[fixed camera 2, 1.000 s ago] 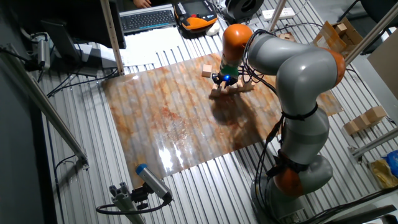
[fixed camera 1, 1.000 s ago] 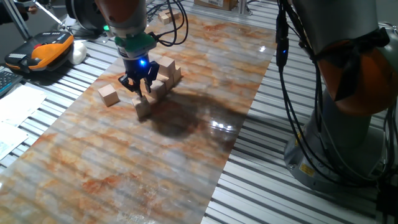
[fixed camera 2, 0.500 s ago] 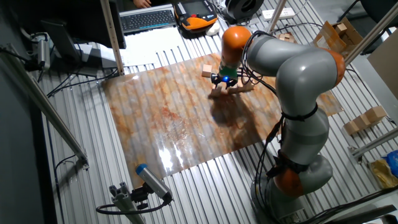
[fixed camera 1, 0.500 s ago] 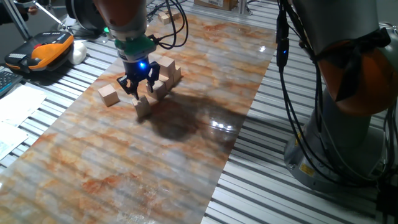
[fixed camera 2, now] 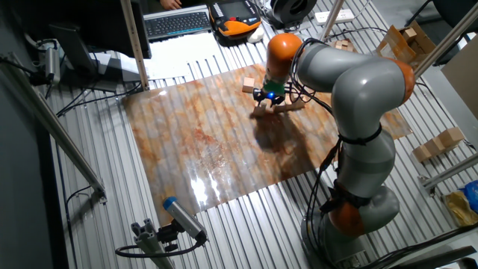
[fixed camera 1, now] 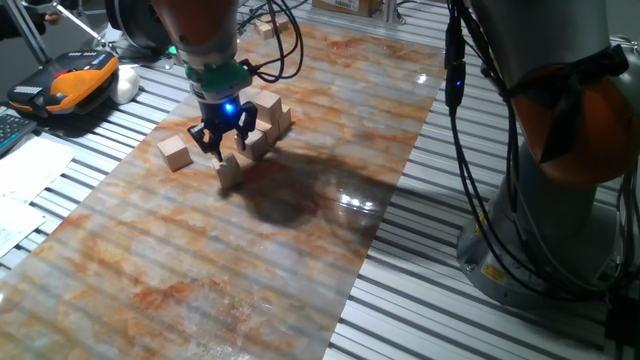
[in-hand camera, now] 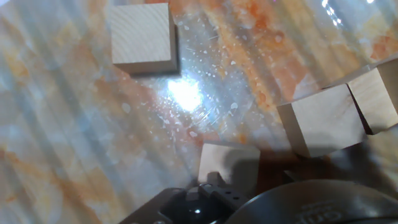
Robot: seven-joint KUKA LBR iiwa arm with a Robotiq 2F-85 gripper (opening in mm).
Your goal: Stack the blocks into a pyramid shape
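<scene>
Your end effector point(fixed camera 1: 226, 143) hangs above the marbled orange desk point(fixed camera 1: 300, 230), fingers spread, gripping nothing | light tan wooden cubes point(fixed camera 1: 262, 125) clustered just behind it | one cube point(fixed camera 1: 231, 172) beneath | another cube point(fixed camera 1: 175, 152) apart, leftward.

- No text, label, brand, number or sign can be read in any view.
- The yellow sticker point(fixed camera 1: 492, 272) on the grey robot base, lower right of one fixed view, carries print — too small to make out.
- The light tan wooden cubes point(in-hand camera: 142, 37) are plain — bare grain only.
</scene>
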